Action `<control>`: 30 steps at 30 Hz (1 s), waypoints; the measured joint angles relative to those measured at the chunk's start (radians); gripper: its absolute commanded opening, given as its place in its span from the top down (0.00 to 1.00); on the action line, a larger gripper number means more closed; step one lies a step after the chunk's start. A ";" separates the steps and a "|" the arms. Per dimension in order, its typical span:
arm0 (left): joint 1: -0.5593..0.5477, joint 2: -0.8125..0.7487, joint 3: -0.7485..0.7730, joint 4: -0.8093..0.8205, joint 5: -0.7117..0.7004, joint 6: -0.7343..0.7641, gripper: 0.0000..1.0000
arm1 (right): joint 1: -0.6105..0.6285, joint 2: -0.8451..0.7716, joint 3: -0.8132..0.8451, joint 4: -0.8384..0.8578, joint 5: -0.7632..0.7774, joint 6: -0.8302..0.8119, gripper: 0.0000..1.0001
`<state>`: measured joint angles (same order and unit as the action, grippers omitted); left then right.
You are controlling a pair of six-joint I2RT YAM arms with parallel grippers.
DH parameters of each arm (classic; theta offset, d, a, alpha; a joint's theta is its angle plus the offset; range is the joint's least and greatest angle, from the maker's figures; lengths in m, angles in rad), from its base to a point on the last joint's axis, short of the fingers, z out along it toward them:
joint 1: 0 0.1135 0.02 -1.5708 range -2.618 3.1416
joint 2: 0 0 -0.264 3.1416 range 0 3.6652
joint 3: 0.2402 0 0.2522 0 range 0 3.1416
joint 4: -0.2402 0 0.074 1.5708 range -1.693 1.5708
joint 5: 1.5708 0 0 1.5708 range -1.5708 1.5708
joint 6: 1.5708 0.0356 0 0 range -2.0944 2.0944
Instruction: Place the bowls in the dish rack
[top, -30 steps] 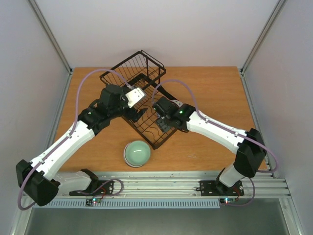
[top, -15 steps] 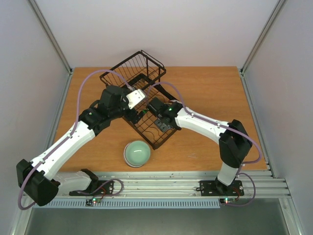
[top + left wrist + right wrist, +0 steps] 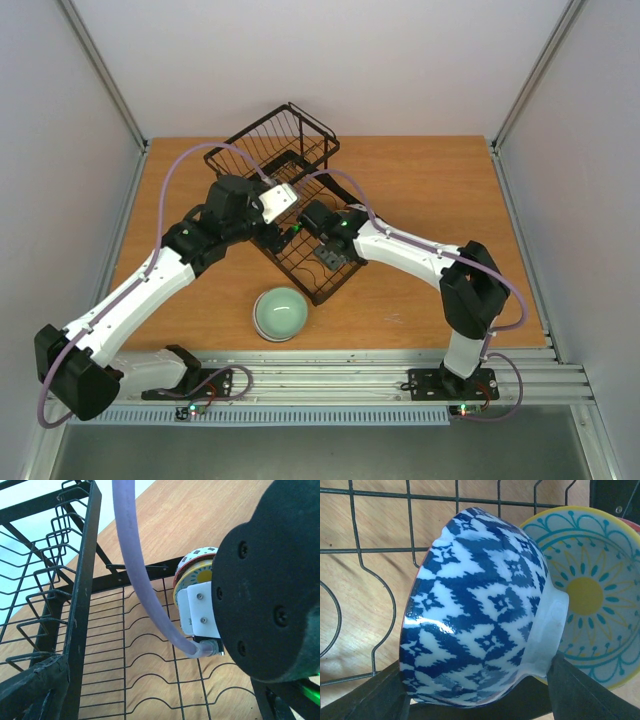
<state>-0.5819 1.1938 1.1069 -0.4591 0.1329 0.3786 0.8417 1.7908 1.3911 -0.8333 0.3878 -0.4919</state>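
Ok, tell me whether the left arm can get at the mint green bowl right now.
Probably yes: the mint green bowl sits uncovered on the table beside the dish rack's near corner.

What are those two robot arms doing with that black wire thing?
They are loading bowls into the dish rack. The right pincer grips a blue-and-white bowl on its side, low in the rack, right beside a yellow-centred bowl that is in there already. The left pincer is open over the rack. A mint green bowl sits on the table near the front, not loaded yet.
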 measured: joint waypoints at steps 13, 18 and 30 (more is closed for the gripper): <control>0.000 0.006 0.000 0.000 0.020 0.000 0.01 | -0.030 0.026 0.026 -0.049 0.039 0.013 0.39; 0.000 0.006 0.000 0.000 0.021 0.000 0.01 | -0.030 0.031 0.026 -0.050 0.073 0.027 0.32; 0.000 0.014 0.000 0.000 0.023 0.005 0.01 | -0.030 -0.203 -0.042 -0.039 0.021 0.107 0.33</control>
<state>-0.5819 1.2076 1.1069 -0.4595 0.1555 0.3832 0.8116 1.5875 1.3491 -0.8726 0.4084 -0.3847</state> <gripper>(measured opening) 0.994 0.693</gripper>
